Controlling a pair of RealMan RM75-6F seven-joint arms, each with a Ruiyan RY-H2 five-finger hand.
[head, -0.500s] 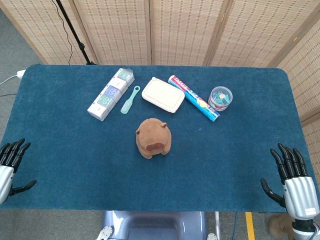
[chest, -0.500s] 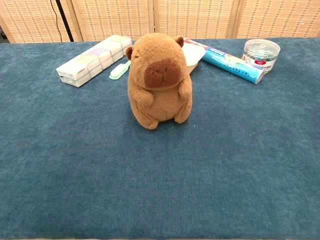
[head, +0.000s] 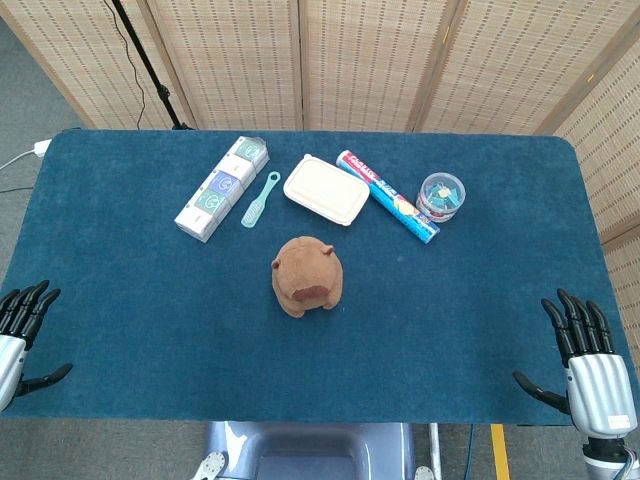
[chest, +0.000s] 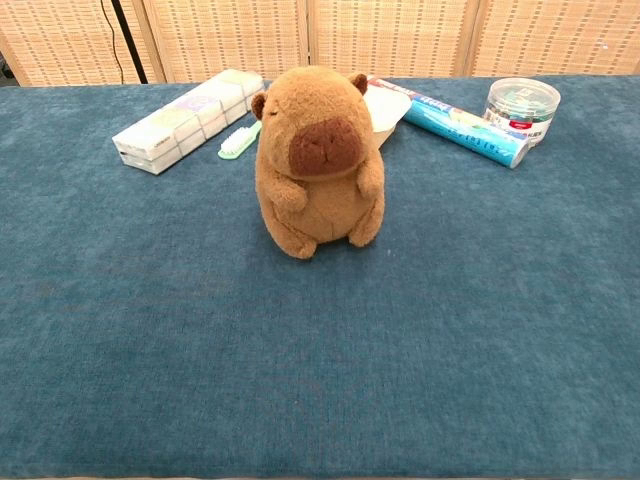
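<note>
A brown plush capybara (head: 308, 276) (chest: 318, 160) sits upright in the middle of the blue table (head: 150, 290), facing the near edge. My left hand (head: 20, 335) hangs at the near left corner, fingers spread, holding nothing. My right hand (head: 585, 360) is at the near right corner, fingers also apart and empty. Both hands are far from the plush and show only in the head view.
Along the far side lie a white pack of tissues (head: 222, 188) (chest: 185, 120), a mint green brush (head: 260, 199) (chest: 238, 140), a cream lidded box (head: 326, 189), a long blue and red roll and a round clear tub (head: 441, 196) (chest: 520, 106). Woven screens stand behind.
Both hands have stayed almost where they were. The objects on the table have not moved.
</note>
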